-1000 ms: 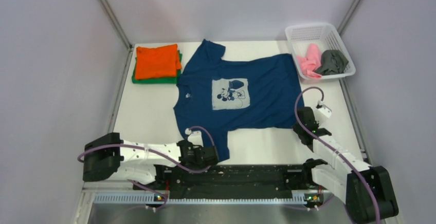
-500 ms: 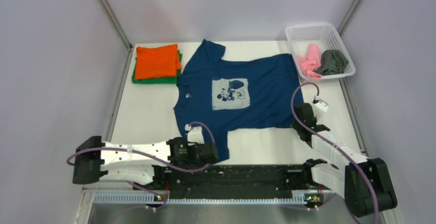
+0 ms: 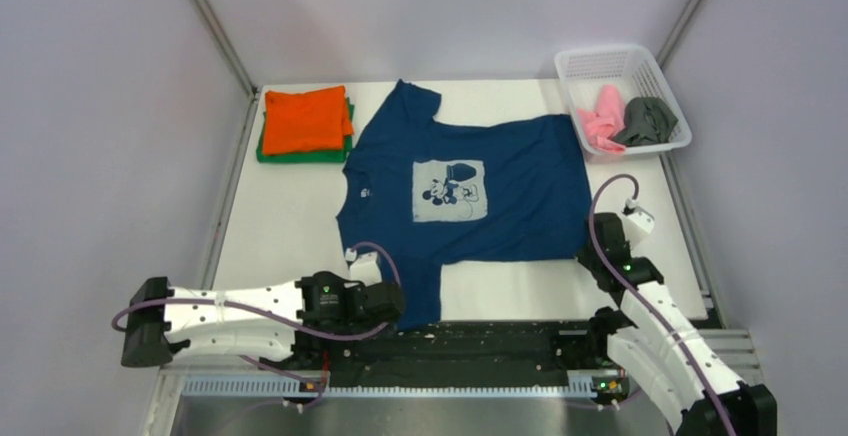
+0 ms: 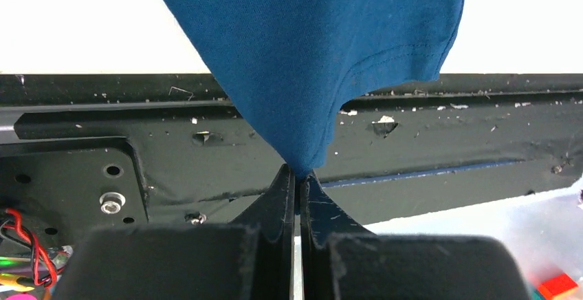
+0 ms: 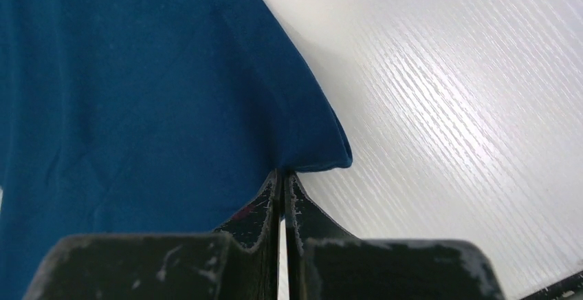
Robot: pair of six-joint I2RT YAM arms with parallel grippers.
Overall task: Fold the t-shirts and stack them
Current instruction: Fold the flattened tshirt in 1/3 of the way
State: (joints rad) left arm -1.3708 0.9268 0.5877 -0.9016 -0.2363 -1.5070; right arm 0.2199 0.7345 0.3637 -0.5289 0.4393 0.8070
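The left pincer (image 4: 297,176) is clamping shut on the near sleeve of the navy t-shirt (image 3: 470,196), above a black, scuffed rail (image 4: 440,148). The right pincer (image 5: 282,176) is pinching its hem corner. The soft cloth is lying spread, print up, on the white grained tabletop (image 3: 290,216), with pale walls (image 3: 110,106) standing around.

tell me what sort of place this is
Likely a robot lab cell, not a home: plain grey panel walls box in a white table, and a black metal rail lines its near edge.
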